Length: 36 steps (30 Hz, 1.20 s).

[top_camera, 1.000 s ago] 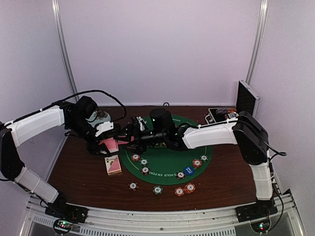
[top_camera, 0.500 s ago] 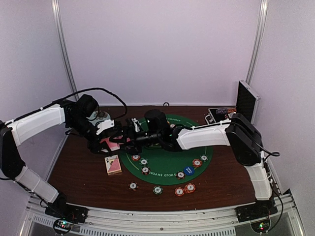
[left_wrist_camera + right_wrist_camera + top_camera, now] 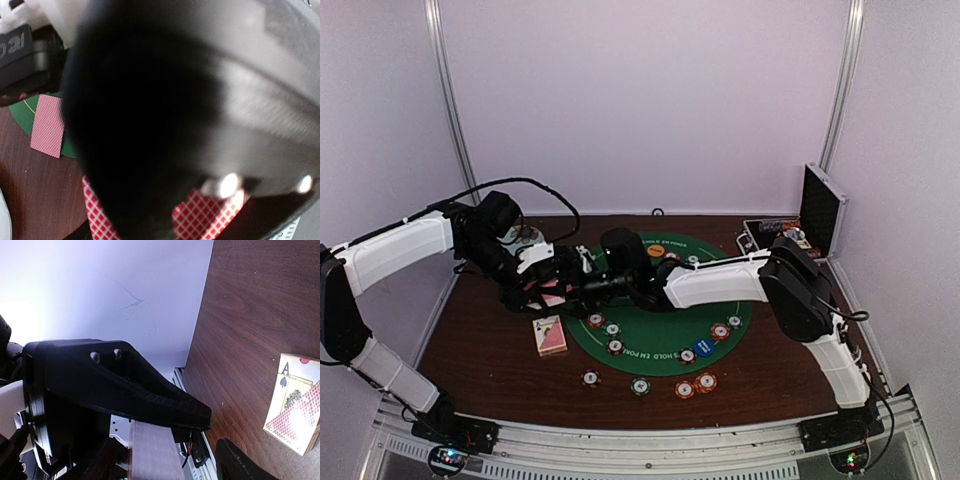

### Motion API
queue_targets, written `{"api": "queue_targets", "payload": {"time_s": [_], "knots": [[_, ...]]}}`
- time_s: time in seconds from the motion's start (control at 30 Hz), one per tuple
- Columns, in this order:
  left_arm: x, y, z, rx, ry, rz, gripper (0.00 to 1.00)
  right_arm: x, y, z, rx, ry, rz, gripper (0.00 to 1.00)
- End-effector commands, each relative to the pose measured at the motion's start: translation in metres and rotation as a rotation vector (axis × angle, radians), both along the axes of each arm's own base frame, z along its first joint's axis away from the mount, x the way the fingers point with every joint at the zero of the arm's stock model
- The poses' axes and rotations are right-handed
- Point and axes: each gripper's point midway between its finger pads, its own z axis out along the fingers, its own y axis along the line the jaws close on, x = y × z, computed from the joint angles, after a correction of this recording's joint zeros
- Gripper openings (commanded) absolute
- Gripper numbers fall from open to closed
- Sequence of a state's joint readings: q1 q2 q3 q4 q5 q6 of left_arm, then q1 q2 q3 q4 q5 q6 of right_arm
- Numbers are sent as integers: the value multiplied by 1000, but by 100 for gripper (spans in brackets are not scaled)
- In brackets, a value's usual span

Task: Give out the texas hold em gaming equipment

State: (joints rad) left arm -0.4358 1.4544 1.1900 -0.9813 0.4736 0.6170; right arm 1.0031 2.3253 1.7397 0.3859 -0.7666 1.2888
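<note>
My left gripper [image 3: 533, 294] is shut on a stack of pink-backed playing cards [image 3: 550, 292] held above the table's left side; the cards show red-checked in the left wrist view [image 3: 216, 216]. My right gripper [image 3: 578, 286] reaches across to those cards. In the right wrist view its jaws [image 3: 215, 435] stand apart with a blurred pink card [image 3: 150, 452] under the upper finger [image 3: 150, 395]. A single card [image 3: 47, 125] lies at the green mat's edge. Striped chips [image 3: 612, 329] sit on the mat [image 3: 740, 320], with a blue disc [image 3: 703, 347] and an orange disc [image 3: 655, 251].
A card box with an ace face [image 3: 550, 336] lies on the wood left of the mat and shows in the right wrist view [image 3: 295, 410]. The open aluminium case [image 3: 817, 205] stands at the back right. A pale plate [image 3: 525, 236] sits behind the left gripper. More chips [image 3: 696, 384] lie near the front edge.
My right arm has stretched further left, bringing its gripper up to the cards in my left gripper. The left gripper has stayed about where it was, holding the cards.
</note>
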Motion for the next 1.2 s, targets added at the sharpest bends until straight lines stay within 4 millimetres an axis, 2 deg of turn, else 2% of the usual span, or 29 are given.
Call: {"api": "queue_targets", "payload": {"time_s": [0.0, 0.3, 0.5, 0.87, 1.17], "knots": [[2, -7, 9, -28, -19, -14, 0, 2, 6, 2, 15, 10, 4, 69], [2, -6, 9, -26, -24, -18, 0, 10, -14, -20, -36, 44, -29, 59], [1, -6, 10, -26, -29, -18, 0, 15, -28, -24, -58, 44, -51, 55], [-1, -4, 9, -22, -29, -18, 0, 15, -41, -14, -81, 10, -54, 41], [-2, -3, 7, -17, -24, -17, 0, 17, -52, 5, -67, -5, -79, 31]]}}
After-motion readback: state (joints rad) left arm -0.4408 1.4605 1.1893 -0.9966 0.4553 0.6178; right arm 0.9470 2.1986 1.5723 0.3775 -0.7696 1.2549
